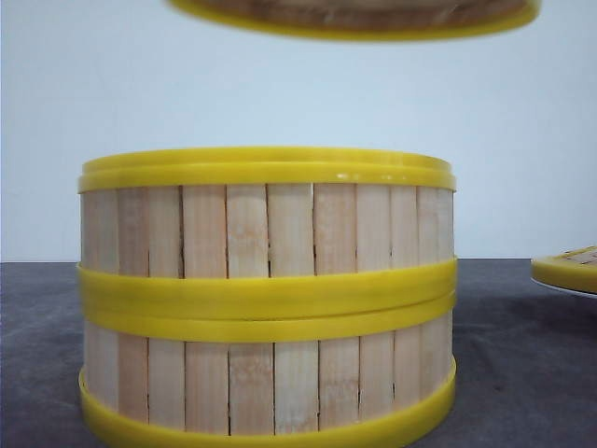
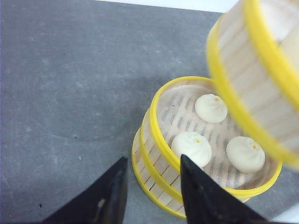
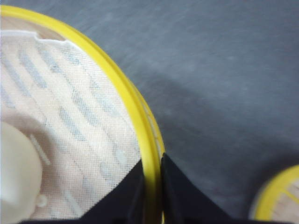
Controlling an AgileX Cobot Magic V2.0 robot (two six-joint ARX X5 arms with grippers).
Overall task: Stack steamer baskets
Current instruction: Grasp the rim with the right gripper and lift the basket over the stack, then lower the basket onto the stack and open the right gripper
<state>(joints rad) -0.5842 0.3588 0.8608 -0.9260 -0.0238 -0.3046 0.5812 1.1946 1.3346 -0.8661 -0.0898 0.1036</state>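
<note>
Here, two steamer baskets (image 1: 268, 299) stand stacked one on the other on the grey table (image 1: 522, 373), close to the front camera, their yellow rims meeting in a double band at mid-height; the walls are pale upright bamboo slats; in the left wrist view the upper basket of the stack (image 2: 205, 144) lies open and holds three white dumplings (image 2: 211, 108) on a pale mesh liner. A third steamer basket (image 1: 359, 17) hangs in the air above the stack, only its yellow bottom rim and a strip of slats showing at the top edge of the front view; in the left wrist view it is tilted and blurred, high and to one side of the stack, not touching it. The right tool (image 3: 152, 196) has this raised basket by its rim; the two dark fingers (image 3: 180, 198) are pinched close on the yellow rim, one inside and one outside the wall; inside is the same mesh liner and part of a white dumpling (image 3: 16, 172). The left tool (image 2: 152, 186) hovers beside the stack with its fingers parted and nothing between them, above bare table. At the table's right edge in the front view a flat yellow-rimmed lid (image 1: 567, 269) rests, partly cut off.
</note>
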